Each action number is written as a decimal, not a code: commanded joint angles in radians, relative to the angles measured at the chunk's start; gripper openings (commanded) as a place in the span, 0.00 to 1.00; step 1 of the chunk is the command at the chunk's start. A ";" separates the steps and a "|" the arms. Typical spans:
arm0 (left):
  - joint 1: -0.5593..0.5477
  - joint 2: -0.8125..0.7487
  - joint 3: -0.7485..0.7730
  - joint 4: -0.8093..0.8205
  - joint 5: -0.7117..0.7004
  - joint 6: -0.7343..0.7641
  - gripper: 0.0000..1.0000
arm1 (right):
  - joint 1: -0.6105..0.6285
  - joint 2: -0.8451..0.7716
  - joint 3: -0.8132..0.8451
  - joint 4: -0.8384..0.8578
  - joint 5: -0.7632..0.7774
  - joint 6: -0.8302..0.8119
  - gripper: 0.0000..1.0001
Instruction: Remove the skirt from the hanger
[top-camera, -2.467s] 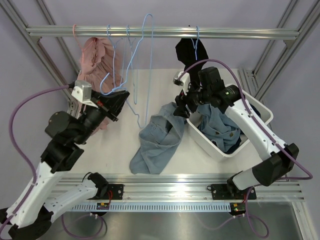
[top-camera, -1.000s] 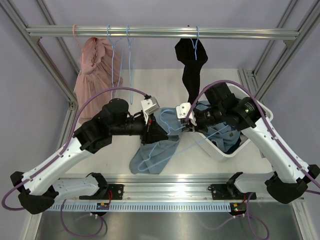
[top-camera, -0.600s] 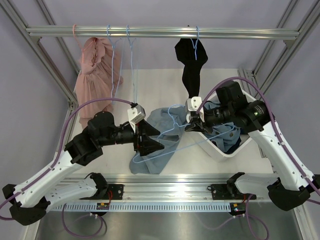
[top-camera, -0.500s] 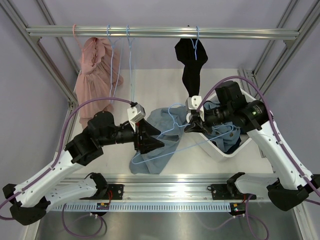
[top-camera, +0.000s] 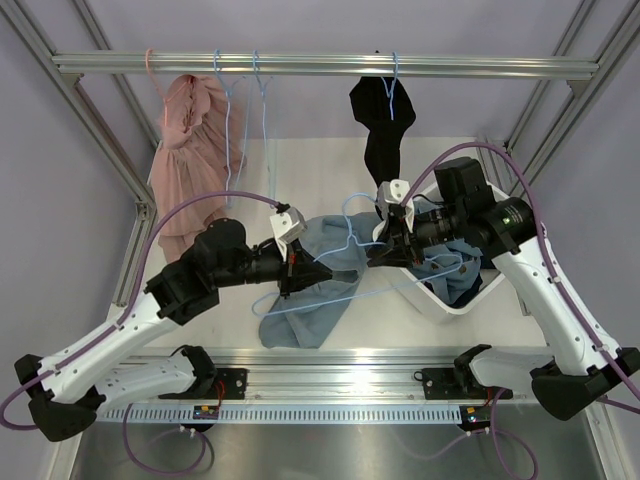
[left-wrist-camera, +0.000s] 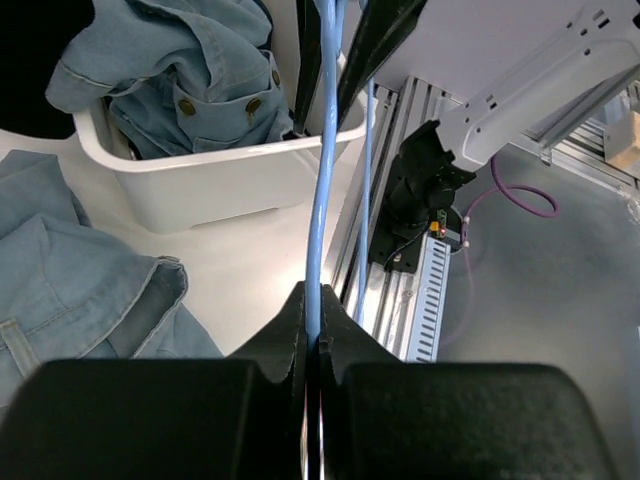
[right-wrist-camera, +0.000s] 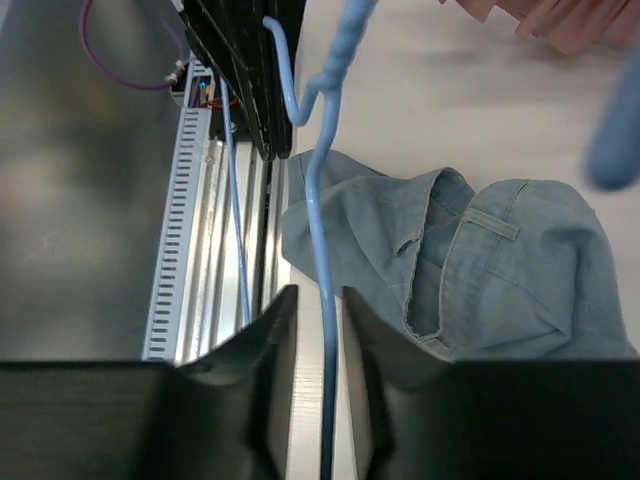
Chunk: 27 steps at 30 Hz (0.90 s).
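My left fingers (left-wrist-camera: 285, 335) are clamped shut on the light-blue wire hanger (left-wrist-camera: 319, 200). My right fingers (right-wrist-camera: 272, 345) sit slightly apart, with the wire between them. The blue denim skirt (top-camera: 300, 325) lies crumpled on the table (top-camera: 320, 170), toward its front edge.

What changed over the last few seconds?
The blue hanger was lowered and turned, over the table. The left claw swung in from beside the pink garment and is shut on its wire; the right claw stands slightly open around the wire beside its neck. Denim skirt stays lying there.
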 joint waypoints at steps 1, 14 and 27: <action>-0.007 -0.030 0.048 0.028 -0.086 0.015 0.00 | -0.009 -0.009 -0.013 0.052 -0.014 0.052 0.36; -0.003 -0.162 0.229 -0.382 -0.295 0.073 0.00 | -0.250 -0.243 -0.030 0.246 0.255 0.244 0.99; -0.003 0.031 0.485 -0.542 -0.672 0.068 0.00 | -0.480 -0.371 -0.369 0.505 0.148 0.462 0.99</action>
